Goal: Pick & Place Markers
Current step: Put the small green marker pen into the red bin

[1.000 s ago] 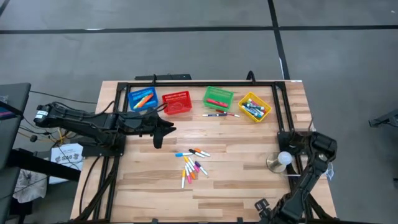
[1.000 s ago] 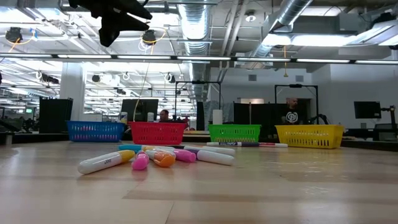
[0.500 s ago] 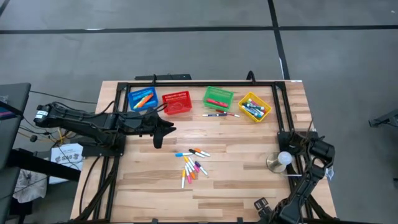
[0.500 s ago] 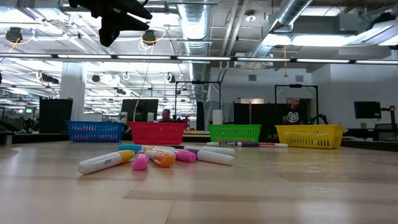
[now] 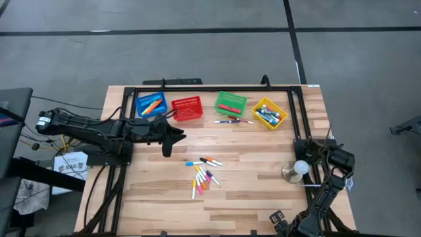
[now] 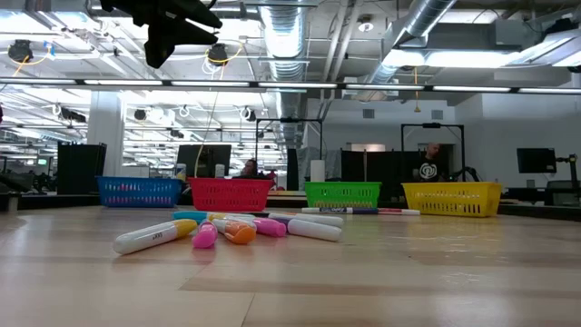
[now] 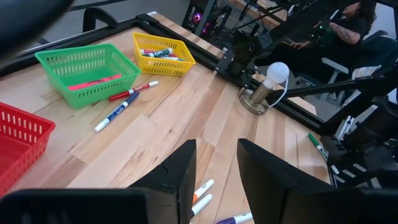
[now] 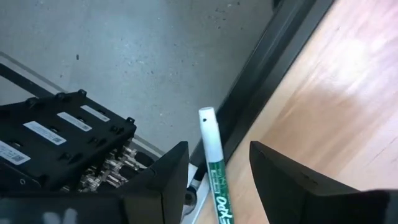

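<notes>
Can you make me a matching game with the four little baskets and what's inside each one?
Baskets:
1. blue basket
2. red basket
3. green basket
4. yellow basket

What's inside:
A. a red marker
B. several markers with different coloured caps
C. orange markers
D. nothing I can see

Pairs: 1-C, 2-D, 3-A, 4-B
</notes>
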